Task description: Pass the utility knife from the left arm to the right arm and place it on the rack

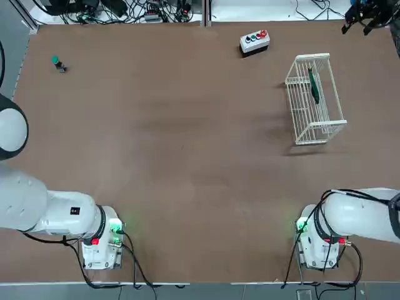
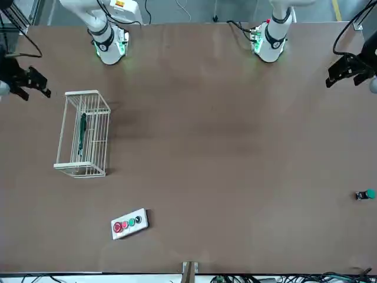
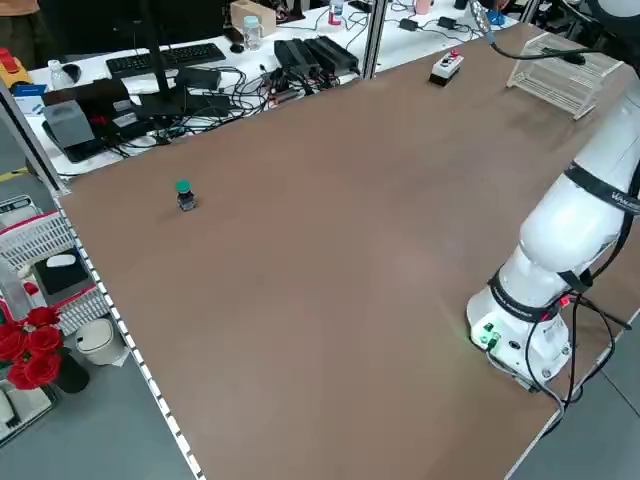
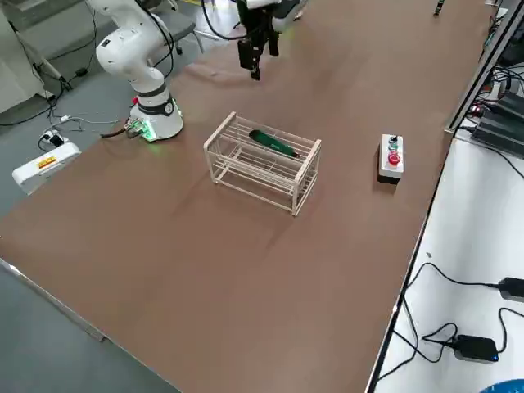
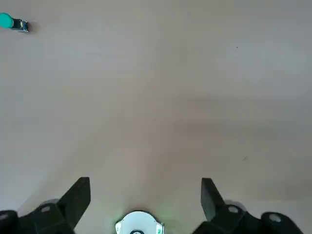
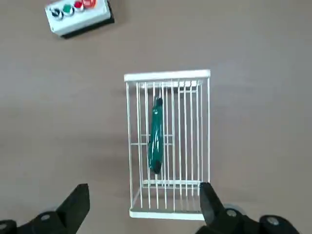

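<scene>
The utility knife (image 6: pixel 156 136) already lies on top of the rack (image 6: pixel 204 126), at about two o'clock on the table from overhead, so the task looks finished. The right gripper (image 6: pixel 141 204) hangs above it, fingers wide and empty. The left gripper (image 5: pixel 145 200), also wide open, is probably parked at nine o'clock.

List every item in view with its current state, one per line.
utility knife: lying on top of the rack's bars, released
rack: standing on the table
left hand: open, empty, raised
right hand: open, empty, above the rack
button box: untouched
green-topped bottle: standing alone
</scene>
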`<control>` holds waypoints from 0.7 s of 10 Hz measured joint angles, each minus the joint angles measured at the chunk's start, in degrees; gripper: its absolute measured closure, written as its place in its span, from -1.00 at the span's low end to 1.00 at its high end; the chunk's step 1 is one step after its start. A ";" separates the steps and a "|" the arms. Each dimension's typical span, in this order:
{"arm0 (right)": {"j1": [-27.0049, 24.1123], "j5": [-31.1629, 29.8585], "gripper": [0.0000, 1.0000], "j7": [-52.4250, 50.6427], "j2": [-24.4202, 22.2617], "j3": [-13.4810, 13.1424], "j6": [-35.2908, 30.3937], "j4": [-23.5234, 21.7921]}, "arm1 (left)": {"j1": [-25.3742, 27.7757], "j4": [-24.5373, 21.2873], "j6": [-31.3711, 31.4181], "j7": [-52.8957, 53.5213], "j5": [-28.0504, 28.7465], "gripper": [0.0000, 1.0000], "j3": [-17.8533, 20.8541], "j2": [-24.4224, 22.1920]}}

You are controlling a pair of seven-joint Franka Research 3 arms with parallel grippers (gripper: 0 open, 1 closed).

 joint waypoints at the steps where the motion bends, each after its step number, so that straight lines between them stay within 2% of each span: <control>1: -0.05 -0.09 -1.00 0.01 2.02 0.00 -0.03 3.01 | 0.01 0.00 0.35 0.01 0.00 -1.00 0.03 0.00; 3: -0.32 -0.25 -1.00 0.03 8.90 -0.02 -1.83 11.23 | 0.02 0.00 0.95 0.03 0.00 -1.00 0.08 0.00; 5: -0.65 -2.90 -1.00 0.03 15.90 0.01 -3.77 19.59 | 0.03 0.00 1.14 0.03 0.00 -1.00 0.09 0.00; 7: -0.92 -3.55 -1.00 0.03 18.96 0.15 -5.17 23.65 | 0.03 0.00 1.19 0.03 0.00 -1.00 0.09 0.00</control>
